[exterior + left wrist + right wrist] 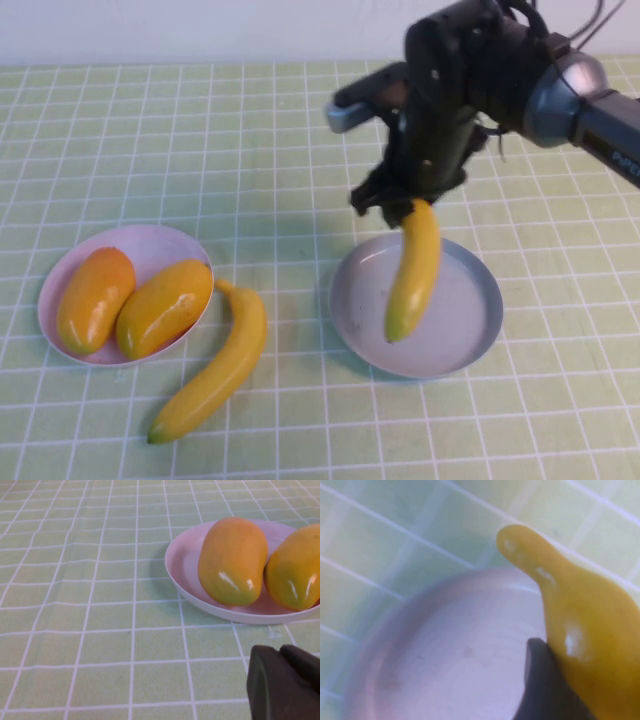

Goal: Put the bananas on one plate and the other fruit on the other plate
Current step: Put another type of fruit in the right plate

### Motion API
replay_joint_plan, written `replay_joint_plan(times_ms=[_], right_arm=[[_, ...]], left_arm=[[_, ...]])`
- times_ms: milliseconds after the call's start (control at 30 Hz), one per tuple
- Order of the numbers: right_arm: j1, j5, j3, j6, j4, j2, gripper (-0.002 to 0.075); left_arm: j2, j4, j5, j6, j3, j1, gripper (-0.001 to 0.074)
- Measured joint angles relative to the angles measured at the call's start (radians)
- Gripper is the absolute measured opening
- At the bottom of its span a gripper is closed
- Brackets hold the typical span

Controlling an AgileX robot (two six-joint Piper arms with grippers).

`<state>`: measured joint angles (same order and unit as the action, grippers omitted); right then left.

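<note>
A: Two mangoes [130,303] already lie side by side on the pink plate [160,245], touching each other, so that half looks finished.

B: And the bananas?

A: One banana [413,270] hangs over the grey plate [470,320], held by its upper end in the right gripper [405,205]. Its lower tip is down over the plate's middle; whether it touches the plate I cannot tell. The other banana [215,370] lies on the tablecloth [250,130] between the two plates, its upper end right against the pink plate's rim, well away from the grey plate.

B: So what is left?

A: As I judge it, setting this banana down, then fetching the second one across to the grey plate.

B: How does the fruit sit in the jaws?

A: The right gripper's jaws are clamped on the banana's stem end, above the far rim of the grey plate; the body curves downward out of them. One dark finger [540,680] presses against the banana's side in the wrist view.

B: The left gripper [285,682]?

A: Closed on nothing, low over the cloth, near the pink plate, on the side away from the grey plate.
</note>
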<state>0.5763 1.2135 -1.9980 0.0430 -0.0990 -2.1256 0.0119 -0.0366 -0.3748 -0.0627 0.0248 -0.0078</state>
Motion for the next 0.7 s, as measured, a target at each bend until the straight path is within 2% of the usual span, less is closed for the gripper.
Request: replay_joint_plan(times_ms=[233, 400, 700], right_arm=[[-0.068, 0.007, 0.142, 0.006, -0.004, 0.000, 0.0316], [-0.080, -0.073, 0.223, 0.007, 0.017, 0.000, 0.0315], [-0.083, -0.128, 0.237, 0.009, 0.027, 0.000, 0.0317]], left_arm=[[0.000, 0.000, 0.000, 0.000, 0.000, 0.000, 0.0004], [0.000, 0.002, 0.000, 0.000, 0.000, 0.000, 0.0004], [0.000, 0.002, 0.000, 0.000, 0.000, 0.000, 0.0004]])
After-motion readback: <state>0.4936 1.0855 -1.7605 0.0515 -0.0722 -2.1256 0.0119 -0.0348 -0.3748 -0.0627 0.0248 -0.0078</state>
